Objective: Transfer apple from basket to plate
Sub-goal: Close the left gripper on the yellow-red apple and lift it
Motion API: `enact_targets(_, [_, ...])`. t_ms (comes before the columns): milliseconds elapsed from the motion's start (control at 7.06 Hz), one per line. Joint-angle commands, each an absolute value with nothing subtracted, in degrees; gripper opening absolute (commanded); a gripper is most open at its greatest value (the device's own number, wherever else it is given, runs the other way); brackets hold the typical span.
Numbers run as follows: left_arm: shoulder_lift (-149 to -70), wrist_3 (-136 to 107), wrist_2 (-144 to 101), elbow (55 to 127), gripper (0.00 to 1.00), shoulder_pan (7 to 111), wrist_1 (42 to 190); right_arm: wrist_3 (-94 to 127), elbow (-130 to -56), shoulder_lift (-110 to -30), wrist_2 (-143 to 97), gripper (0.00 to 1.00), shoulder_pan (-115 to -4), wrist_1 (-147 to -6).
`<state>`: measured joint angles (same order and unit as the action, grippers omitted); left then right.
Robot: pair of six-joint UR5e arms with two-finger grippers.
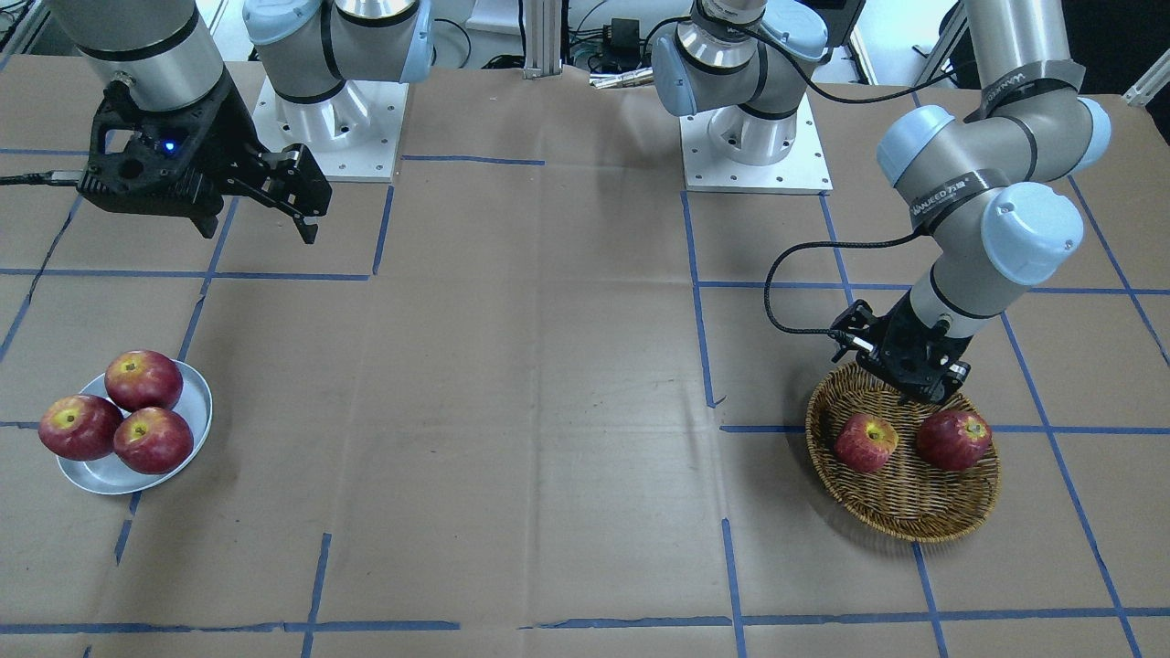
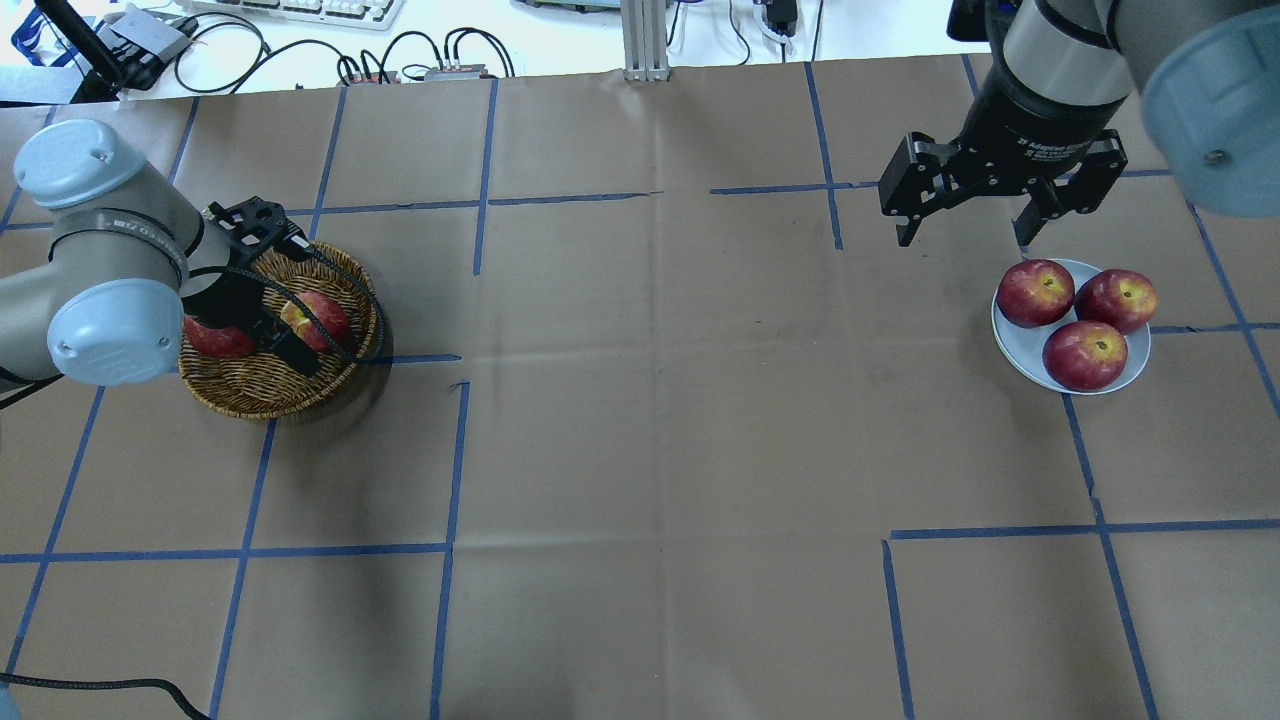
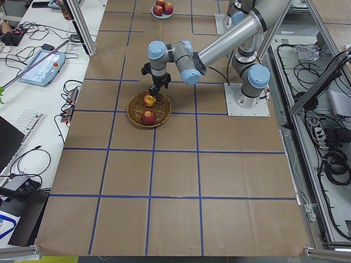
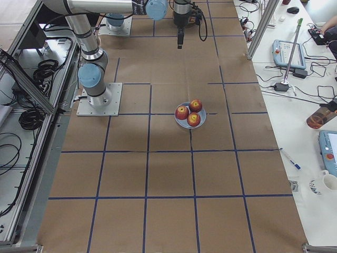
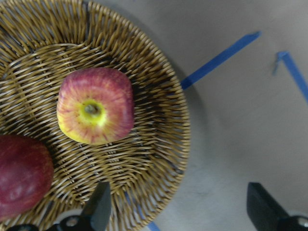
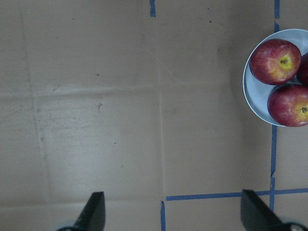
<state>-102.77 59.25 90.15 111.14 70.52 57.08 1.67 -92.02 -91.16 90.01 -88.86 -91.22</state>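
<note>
As the front-facing view has it, the left gripper (image 1: 914,395) hangs over the back rim of the wicker basket (image 1: 900,516), where the streaky pinkish-red apple (image 1: 866,442) lies beside a darker red apple (image 1: 953,440). Overhead now: the right gripper (image 2: 964,238) hovers above the tabletop (image 2: 650,400) near the silvery plate (image 2: 1018,345) with its three red apples (image 2: 1084,354), jaws spread wide and empty. On the left wrist camera the apple sits stem hollow up in the basket, and the left jaws gape wide with nothing between them, one tip over the basket, the other over the tabletop.
</note>
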Motion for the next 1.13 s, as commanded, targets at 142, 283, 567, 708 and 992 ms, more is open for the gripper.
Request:
enact_targets(142, [-110.01,62.84,89.65,105.39,0.98,70.14,56.43,1.67,-92.02,-91.23,90.0,1.0,-88.86,-91.23])
enact_targets(283, [-111.43,62.93,89.65,105.12,0.98,70.14,56.34,1.67,-92.02,-91.14,90.0,1.0,-88.86,-91.23])
enact_targets(567, [-113.28,62.84,89.56,104.94,0.98,70.14,54.42,1.67,-92.02,-91.23,90.0,1.0,-88.86,-91.23])
enact_targets(708, [-114.25,62.75,89.47,104.94,0.98,70.14,53.27,1.67,-92.02,-91.14,90.0,1.0,-88.86,-91.23])
enact_targets(992, [-114.43,62.84,89.56,105.03,0.58,70.22,53.26,1.67,-92.02,-91.23,90.0,1.0,-88.86,-91.23])
